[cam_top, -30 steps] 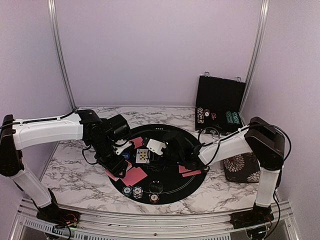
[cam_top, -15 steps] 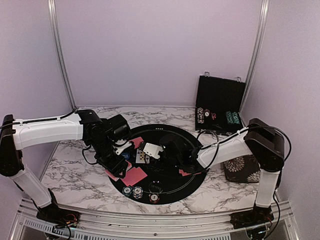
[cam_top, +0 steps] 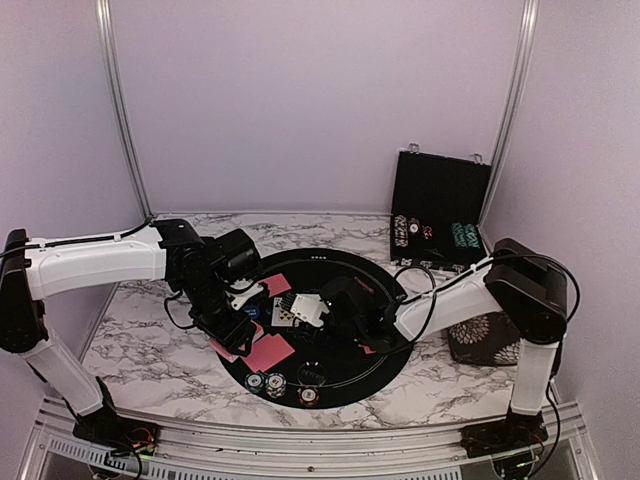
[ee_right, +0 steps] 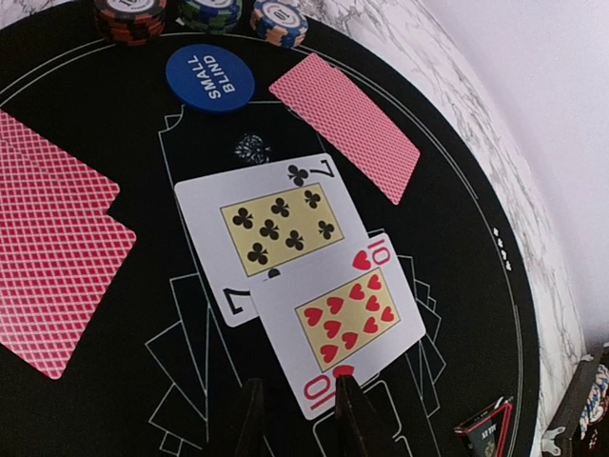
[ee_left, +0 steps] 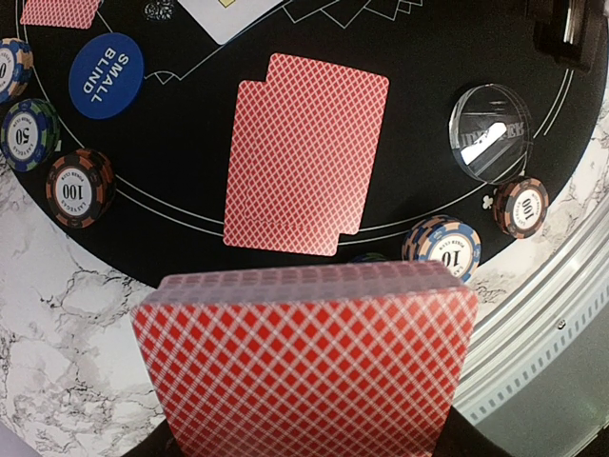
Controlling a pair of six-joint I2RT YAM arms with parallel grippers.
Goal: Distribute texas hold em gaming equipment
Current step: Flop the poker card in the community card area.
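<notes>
My left gripper (ee_left: pixel 309 424) is shut on a deck of red-backed cards (ee_left: pixel 309 367), which hides its fingers. It hovers over the near left part of the round black mat (cam_top: pixel 350 375), above two red-backed cards (ee_left: pixel 304 167). My right gripper (ee_right: pixel 297 383) is open, with a narrow gap between the fingers. The ten of hearts (ee_right: pixel 343 319) lies face up with its near end at the right finger and overlaps the seven of clubs (ee_right: pixel 271 228). A blue small blind button (ee_right: pixel 209 78) and striped chips (ee_right: pixel 278 19) lie beyond the cards.
The black chip case (cam_top: pixel 440 215) stands open at the back right with chips in it. A floral pad (cam_top: pixel 485 335) lies by the right arm. A clear round button (ee_left: pixel 490 133) and chip stacks (ee_left: pixel 442 249) sit near the mat's front edge. Marble table surrounds the mat.
The right gripper has carried the ten of hearts leftward to the seven of clubs and its jaws have parted. The left arm and its deck have not moved.
</notes>
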